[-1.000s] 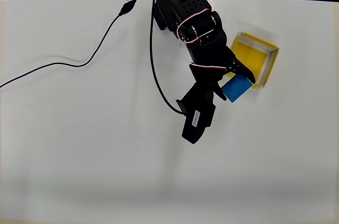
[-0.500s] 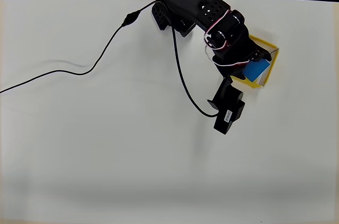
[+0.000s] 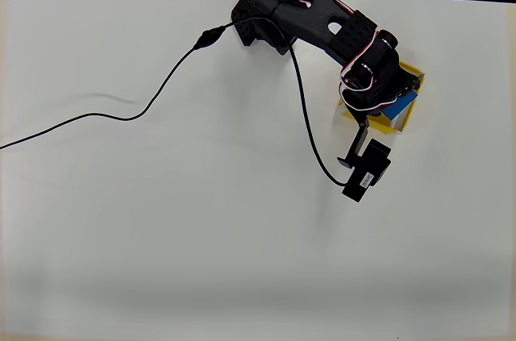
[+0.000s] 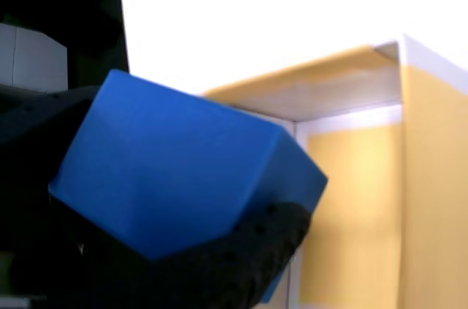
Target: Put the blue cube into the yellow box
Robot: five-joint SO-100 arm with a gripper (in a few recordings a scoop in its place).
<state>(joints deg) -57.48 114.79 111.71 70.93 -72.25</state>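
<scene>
The tool [image 4: 175, 250] grips the cube [image 4: 183, 177], tilted, above the box [image 3: 407, 113]. Against the overhead view half a second back, the arm has swung further right over the table [image 3: 161, 236], and the cube [image 3: 401, 105] now sits over the box's right part.

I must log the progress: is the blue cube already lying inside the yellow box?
Not yet. The blue cube is tilted and held between the black fingers, above the yellow box.
</scene>
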